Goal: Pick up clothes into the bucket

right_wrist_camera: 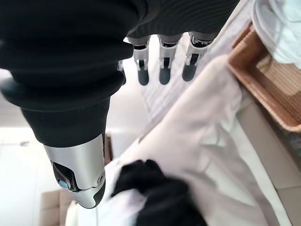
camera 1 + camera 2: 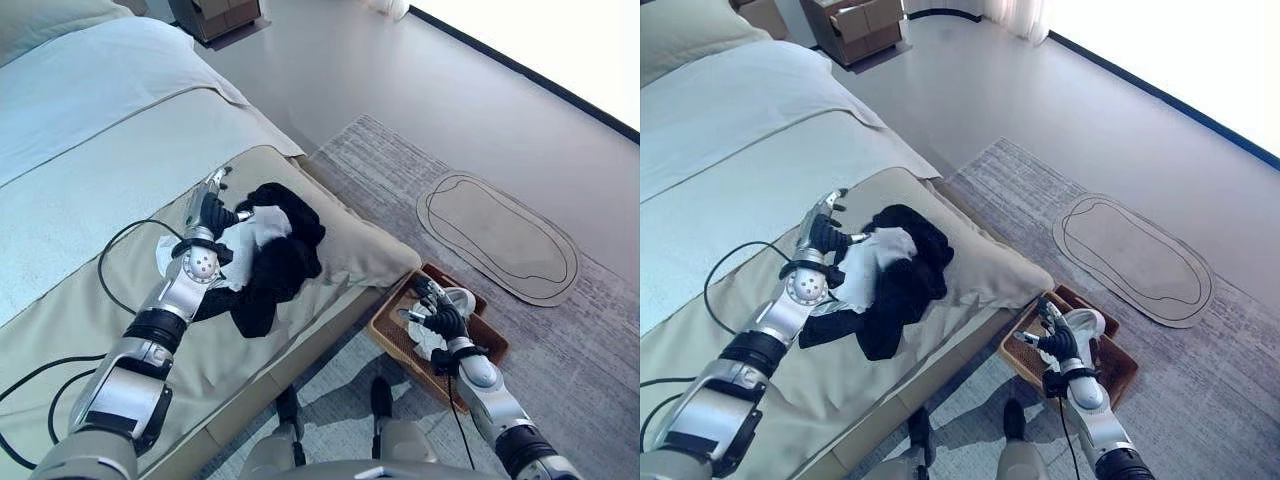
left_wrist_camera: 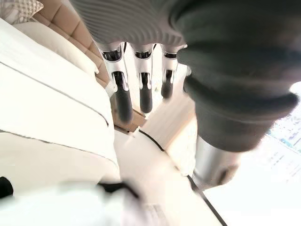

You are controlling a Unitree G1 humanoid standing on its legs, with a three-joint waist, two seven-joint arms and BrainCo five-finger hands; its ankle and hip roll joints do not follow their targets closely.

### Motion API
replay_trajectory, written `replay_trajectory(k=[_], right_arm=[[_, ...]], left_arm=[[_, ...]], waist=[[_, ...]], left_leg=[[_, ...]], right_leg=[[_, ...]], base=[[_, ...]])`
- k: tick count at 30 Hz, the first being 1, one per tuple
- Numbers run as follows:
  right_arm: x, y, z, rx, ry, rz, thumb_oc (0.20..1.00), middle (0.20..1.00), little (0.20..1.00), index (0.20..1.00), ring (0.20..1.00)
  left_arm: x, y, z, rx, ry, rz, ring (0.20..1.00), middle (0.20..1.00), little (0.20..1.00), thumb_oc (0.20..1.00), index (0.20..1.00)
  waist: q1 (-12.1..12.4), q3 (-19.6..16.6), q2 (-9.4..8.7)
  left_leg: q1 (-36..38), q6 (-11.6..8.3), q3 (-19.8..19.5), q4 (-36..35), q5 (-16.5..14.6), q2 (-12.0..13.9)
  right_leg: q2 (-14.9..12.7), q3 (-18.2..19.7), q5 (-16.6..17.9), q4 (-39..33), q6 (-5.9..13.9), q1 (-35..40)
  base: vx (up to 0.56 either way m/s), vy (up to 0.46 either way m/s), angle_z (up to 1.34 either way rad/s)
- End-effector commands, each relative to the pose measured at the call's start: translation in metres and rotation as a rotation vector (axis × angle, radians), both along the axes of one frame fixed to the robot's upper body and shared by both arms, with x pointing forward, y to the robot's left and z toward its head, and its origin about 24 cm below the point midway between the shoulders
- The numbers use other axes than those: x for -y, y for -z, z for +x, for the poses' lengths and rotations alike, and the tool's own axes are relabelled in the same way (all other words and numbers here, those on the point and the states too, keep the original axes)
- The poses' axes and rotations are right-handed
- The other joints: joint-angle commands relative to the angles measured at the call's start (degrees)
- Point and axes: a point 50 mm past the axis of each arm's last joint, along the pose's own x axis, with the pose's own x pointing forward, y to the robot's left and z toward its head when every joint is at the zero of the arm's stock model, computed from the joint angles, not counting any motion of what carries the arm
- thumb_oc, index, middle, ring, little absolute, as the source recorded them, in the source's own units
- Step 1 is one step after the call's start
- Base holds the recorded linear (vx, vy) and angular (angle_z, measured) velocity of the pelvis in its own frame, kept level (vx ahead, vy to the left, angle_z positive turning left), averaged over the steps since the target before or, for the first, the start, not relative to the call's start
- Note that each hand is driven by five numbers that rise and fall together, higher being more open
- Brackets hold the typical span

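Observation:
A heap of clothes lies near the bed's corner: a black garment [image 2: 288,258] with a white garment [image 2: 256,238] bunched on its left side. My left hand [image 2: 212,213] rests at the heap's left edge, open, with fingers [image 3: 123,101] straight and pointing up the bed and the thumb toward the white cloth. On the floor beside the bed stands a brown wicker basket [image 2: 492,342] that holds white cloth [image 2: 428,342]. My right hand [image 2: 443,320] hovers over the basket, open with fingers [image 1: 162,70] straight and nothing in it. The right wrist view looks back at the black garment [image 1: 155,188].
The bed [image 2: 80,300] has a beige cover and a pale sheet farther up. A grey carpet with an oval mat [image 2: 500,235] lies beyond the basket. A brown box [image 2: 215,15] stands at the far wall.

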Motion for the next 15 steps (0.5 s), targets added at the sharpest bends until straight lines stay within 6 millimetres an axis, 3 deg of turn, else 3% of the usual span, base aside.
replay_trajectory(k=[1,10,15], right_arm=[[-0.001,-0.022,0.012,0.121,0.0,0.016,1.0,1.0,1.0,1.0,1.0],[-0.001,-0.022,0.01,0.124,0.004,0.02,1.0,1.0,1.0,1.0,1.0],[0.0,-0.025,0.012,0.14,0.016,0.024,1.0,1.0,1.0,1.0,1.0]], left_arm=[[-0.019,-0.036,0.009,0.138,-0.076,-0.019,1.0,1.0,1.0,1.0,1.0],[-0.048,-0.006,-0.013,0.076,-0.194,-0.024,1.0,1.0,1.0,1.0,1.0],[-0.046,0.006,-0.023,0.08,-0.195,-0.066,1.0,1.0,1.0,1.0,1.0]], waist=[[0.25,-0.86,-1.76],[1.3,-0.36,-1.87],[1.74,0.2,-2.01]], left_leg=[[-0.04,1.81,-1.02,3.23,-4.9,-1.41],[-0.17,1.78,-1.07,3.78,-5.21,-1.34],[-0.76,1.83,-1.13,4.32,-5.31,-1.35]], right_leg=[[-2.7,0.67,1.97,3.15,2.46,-2.87],[-2.73,0.13,1.81,3.23,2.39,-2.79],[-2.78,-0.02,1.8,3.46,2.32,-3.05]], base=[[0.0,0.0,0.0],[0.0,0.0,0.0],[-0.01,0.0,0.0]])
